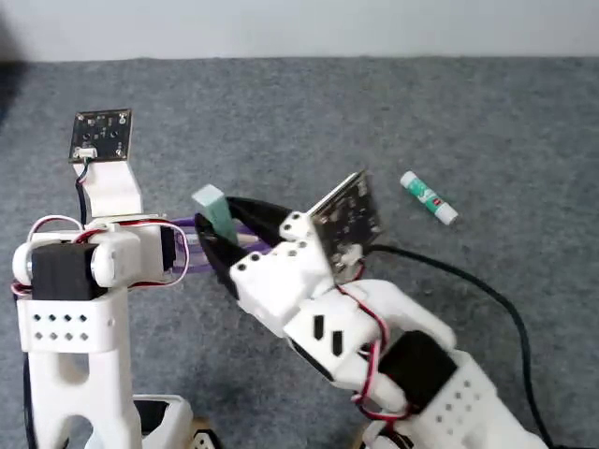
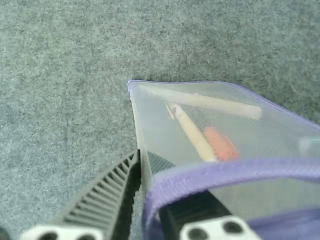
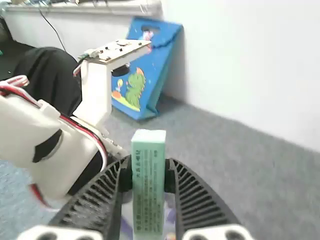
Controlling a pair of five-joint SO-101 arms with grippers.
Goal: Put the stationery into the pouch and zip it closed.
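R gripper (image 3: 147, 165) is clamping a pale green block eraser (image 3: 148, 180); L gripper (image 2: 142, 157) is pinching the clear purple-trimmed mesh pouch (image 2: 200, 125). Loading's ongoing, imo; next is needing eraser lowered into pouch mouth.

The translucent mesh pouch (image 2: 165, 135) is clamped at its side edge by the left gripper (image 2: 145, 165). One ribbed black finger (image 2: 102, 200) is seen outside it, the other dimly through the mesh. The purple-trimmed mouth (image 2: 225, 172) is held nearest the camera. Inside, a long cream stick (image 2: 200, 101), a cream pen (image 2: 192, 132) and an orange piece (image 2: 220, 142) are seen lying together. Grey carpet (image 2: 65, 75) is spread beneath.
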